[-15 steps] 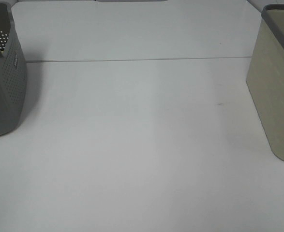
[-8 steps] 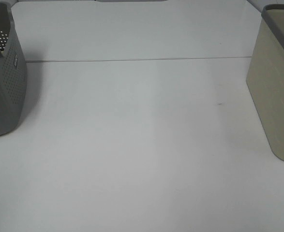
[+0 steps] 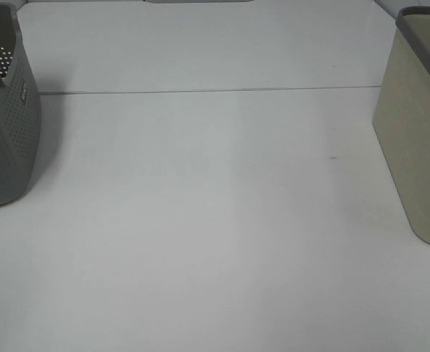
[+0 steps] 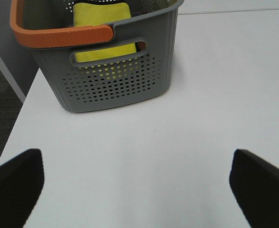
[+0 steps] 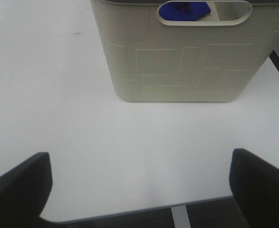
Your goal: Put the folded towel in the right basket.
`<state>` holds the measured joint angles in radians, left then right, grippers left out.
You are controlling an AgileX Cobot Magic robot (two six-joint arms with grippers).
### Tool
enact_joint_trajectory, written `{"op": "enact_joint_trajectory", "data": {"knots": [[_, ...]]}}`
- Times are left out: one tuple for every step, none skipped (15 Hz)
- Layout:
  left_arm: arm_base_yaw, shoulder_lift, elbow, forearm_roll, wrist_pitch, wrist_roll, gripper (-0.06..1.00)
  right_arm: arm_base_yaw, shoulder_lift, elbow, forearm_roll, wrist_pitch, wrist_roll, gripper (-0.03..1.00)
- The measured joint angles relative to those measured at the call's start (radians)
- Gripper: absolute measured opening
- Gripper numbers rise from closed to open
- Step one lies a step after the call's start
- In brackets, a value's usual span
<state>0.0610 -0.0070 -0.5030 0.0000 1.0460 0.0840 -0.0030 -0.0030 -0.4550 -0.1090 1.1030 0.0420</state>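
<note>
Perforated grey basket (image 3: 6,110) sits at the left edge of the high view, cut off there so only part of its wall and rim shows. From the left wrist view the same basket shows an orange handle (image 4: 58,33) over its rim and a yellow cloth (image 4: 103,14) inside, partly screened by the wall and seen again through the handle slot. The left hand (image 4: 139,178) hangs over the white tabletop (image 3: 215,220) short of that basket, holding nothing, its two dark fingertips (image 4: 18,178) set wide apart; only their tips enter the picture. A thin seam (image 3: 200,91) runs across the tabletop, bare in the middle. At the right edge stands the right basket (image 3: 418,139), beige with a dark rim, also cropped. The folded towel (image 5: 184,10) lies inside it, visible only as a blue patch through the handle opening in the right wrist view; its full shape is hidden. The right hand (image 5: 139,183) is likewise spread wide and empty, near the tabletop's edge.
</note>
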Motion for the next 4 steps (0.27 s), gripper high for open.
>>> {"op": "enact_joint_trajectory", "data": {"knots": [[0.0,0.0,0.0,0.0,0.0,0.0,0.99,0.0,0.0,0.0,0.0,0.0,0.0,0.98],[0.0,0.0,0.0,0.0,0.0,0.0,0.99,0.0,0.0,0.0,0.0,0.0,0.0,0.98],[0.0,0.0,0.0,0.0,0.0,0.0,0.99,0.0,0.0,0.0,0.0,0.0,0.0,0.98],[0.0,0.0,0.0,0.0,0.0,0.0,0.99,0.0,0.0,0.0,0.001,0.0,0.0,0.98]]}}
